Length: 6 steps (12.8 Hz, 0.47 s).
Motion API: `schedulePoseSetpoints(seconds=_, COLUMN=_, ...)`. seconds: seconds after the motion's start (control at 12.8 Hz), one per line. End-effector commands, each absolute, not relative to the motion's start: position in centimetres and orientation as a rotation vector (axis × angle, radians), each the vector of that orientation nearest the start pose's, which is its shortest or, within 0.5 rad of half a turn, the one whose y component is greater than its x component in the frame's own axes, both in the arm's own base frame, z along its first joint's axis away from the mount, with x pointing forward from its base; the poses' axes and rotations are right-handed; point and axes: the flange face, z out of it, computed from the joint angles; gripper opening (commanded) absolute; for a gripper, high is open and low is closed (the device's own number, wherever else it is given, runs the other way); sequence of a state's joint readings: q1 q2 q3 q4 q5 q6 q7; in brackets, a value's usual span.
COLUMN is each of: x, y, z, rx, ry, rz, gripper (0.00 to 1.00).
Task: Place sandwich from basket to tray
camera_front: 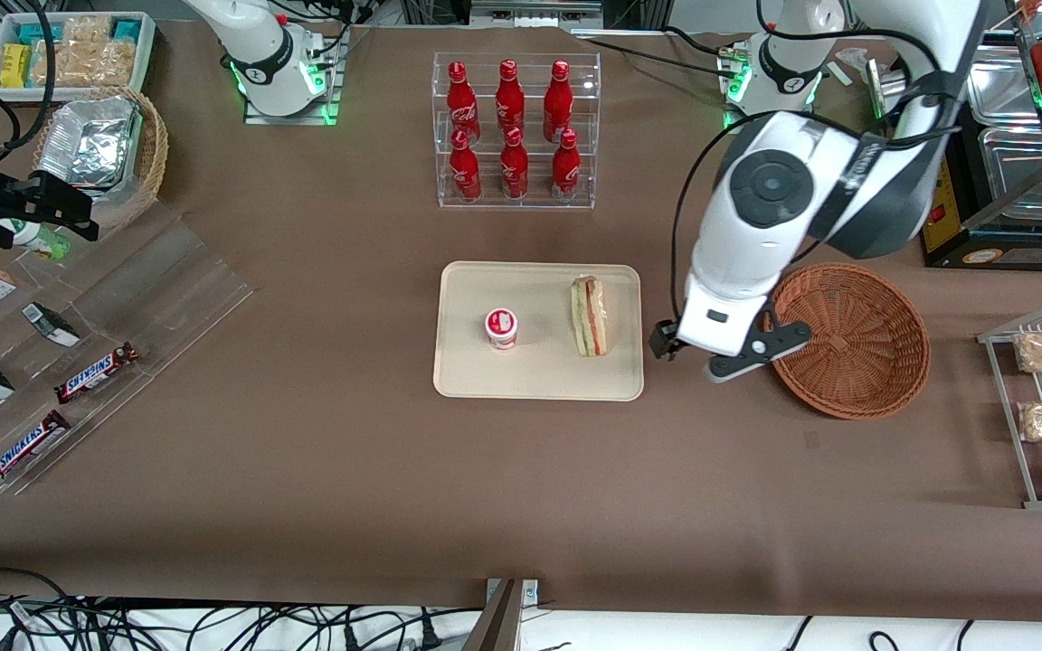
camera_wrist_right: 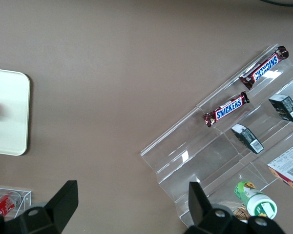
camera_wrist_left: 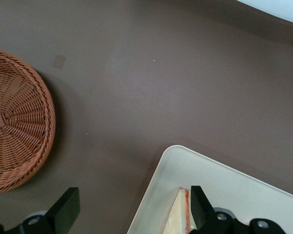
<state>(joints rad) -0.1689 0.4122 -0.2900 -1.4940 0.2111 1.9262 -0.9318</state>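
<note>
1 wrapped triangular sandwich (camera_front: 588, 316) lies on smooth tray (camera_front: 539, 384); gripper (camera_front: 677, 354) between tray and woven basket (camera_front: 851, 340).

one sandwich (camera_front: 588, 316) lies on the one tray (camera_front: 467, 371), along with one small red-lidded cup (camera_front: 502, 327). one reddish-brown basket (camera_front: 856, 339) sits on the table. six red bottles (camera_front: 509, 127) stand in one clear rack. two snickers bars (camera_front: 96, 372) and two small dark boxes (camera_front: 51, 324) lie on the clear tiered stand. one gripper (camera_front: 686, 355), fingers apart, hangs between tray and basket.
</note>
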Motion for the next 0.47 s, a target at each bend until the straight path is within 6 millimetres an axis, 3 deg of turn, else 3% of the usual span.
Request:
schedulePoseSetpoints(seconds=0.0, x=63.0, y=-21.4, z=47.7, rx=-3.091, ry=-0.599, rz=-0.045, gripper=1.00)
schedulePoseSetpoints(seconds=0.16, x=62.9, y=-17.5, z=49.6, rx=-3.127, ry=-0.513, rz=0.023, gripper=1.00)
schedulePoseSetpoints(seconds=0.39, x=62.1, y=-13.3, z=51.7, rx=-3.143, ry=-0.360, rz=0.086, gripper=1.00)
